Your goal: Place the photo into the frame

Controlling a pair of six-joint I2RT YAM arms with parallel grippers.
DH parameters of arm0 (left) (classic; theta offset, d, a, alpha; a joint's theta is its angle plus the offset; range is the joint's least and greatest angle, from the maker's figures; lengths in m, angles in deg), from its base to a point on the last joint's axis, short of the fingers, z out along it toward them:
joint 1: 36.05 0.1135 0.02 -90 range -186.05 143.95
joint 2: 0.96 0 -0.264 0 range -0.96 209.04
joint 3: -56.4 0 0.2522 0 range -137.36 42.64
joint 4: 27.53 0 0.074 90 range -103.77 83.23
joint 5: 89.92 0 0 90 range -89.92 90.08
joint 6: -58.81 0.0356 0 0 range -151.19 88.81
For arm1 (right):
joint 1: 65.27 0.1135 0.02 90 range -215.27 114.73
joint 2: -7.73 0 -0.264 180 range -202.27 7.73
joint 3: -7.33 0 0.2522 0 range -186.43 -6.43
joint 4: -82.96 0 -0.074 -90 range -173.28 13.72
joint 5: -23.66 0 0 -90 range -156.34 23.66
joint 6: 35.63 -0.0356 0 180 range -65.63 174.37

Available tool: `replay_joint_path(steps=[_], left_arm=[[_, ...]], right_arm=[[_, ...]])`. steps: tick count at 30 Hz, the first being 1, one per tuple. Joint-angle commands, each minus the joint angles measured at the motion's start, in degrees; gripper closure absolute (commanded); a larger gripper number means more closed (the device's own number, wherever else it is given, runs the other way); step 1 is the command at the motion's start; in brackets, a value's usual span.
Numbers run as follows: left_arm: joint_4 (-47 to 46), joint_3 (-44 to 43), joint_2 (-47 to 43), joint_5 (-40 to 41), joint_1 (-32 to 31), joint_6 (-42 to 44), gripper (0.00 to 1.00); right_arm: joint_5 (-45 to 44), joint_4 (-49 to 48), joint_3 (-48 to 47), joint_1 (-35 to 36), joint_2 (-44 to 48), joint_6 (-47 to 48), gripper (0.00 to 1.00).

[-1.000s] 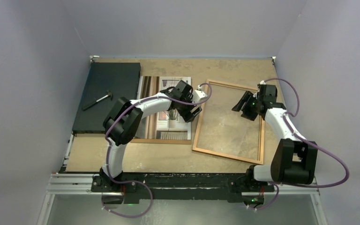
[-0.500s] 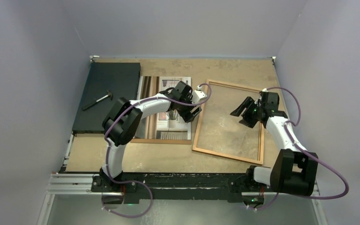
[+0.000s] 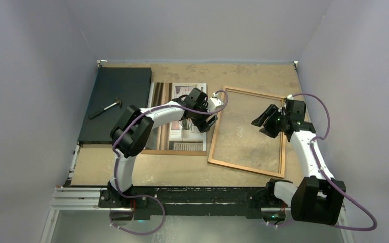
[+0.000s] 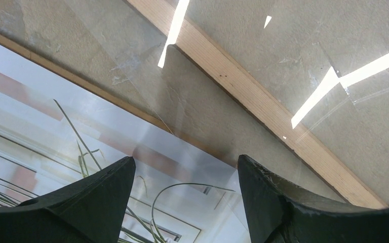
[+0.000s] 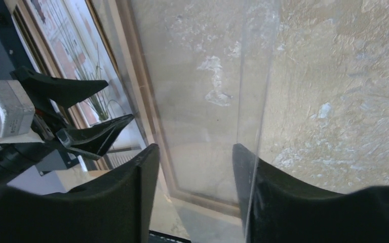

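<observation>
The photo lies flat on a brown backing board, left of the frame, which has a narrow orange-brown border. My left gripper hovers open over the photo's right edge. In the left wrist view the photo shows between and below the open fingers of the left gripper, and the frame's left rail runs beyond them. My right gripper is open over the right half of the frame. In the right wrist view a clear glass pane has its edge along the right finger of the right gripper, unclamped.
A dark mat at the far left carries a small hammer-like tool. The backing board sticks out below the photo. The enclosure's walls stand close on the left, right and far sides.
The right arm has swung its elbow back toward the near side. Its gripper has risen a little and drawn slightly back over the frame. The left arm and the photo have not moved.
</observation>
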Motion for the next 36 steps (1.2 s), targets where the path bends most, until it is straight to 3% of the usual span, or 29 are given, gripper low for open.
replay_joint_path(steps=[1,8,9,15,20,28,36], left_arm=[[0.83,1.14,-1.28,0.37,-0.39,-0.13,0.28],[1.21,0.22,-2.21,-0.23,-0.33,-0.54,0.28],[1.39,-0.15,-2.43,-0.2,-0.33,-0.48,0.28],[2.33,-3.7,-3.27,0.28,0.07,-0.65,0.26],[3.27,-6.95,-2.35,-0.19,0.9,-2.16,0.24],[3.0,-9.98,0.08,-0.31,1.31,-3.55,0.22],[1.49,-7.14,2.79,0.48,1.31,-2.11,0.28]], right_arm=[[-0.58,1.06,-2.65,-0.29,-0.15,-0.45,0.51],[-7.92,3.21,-5.53,-0.29,-0.59,1.85,0.98],[-9.32,4.14,-6.32,-0.29,-0.85,2.85,1.0],[-15.78,10.0,-11.88,-0.27,-5.29,10.61,1.0],[-19.88,8.94,-12.06,-0.27,-5.57,12.32,1.0],[-20.23,6.81,-12.25,-0.25,-8.66,15.14,1.0],[-19.37,5.42,-14.31,-0.22,-11.21,16.98,1.0]])
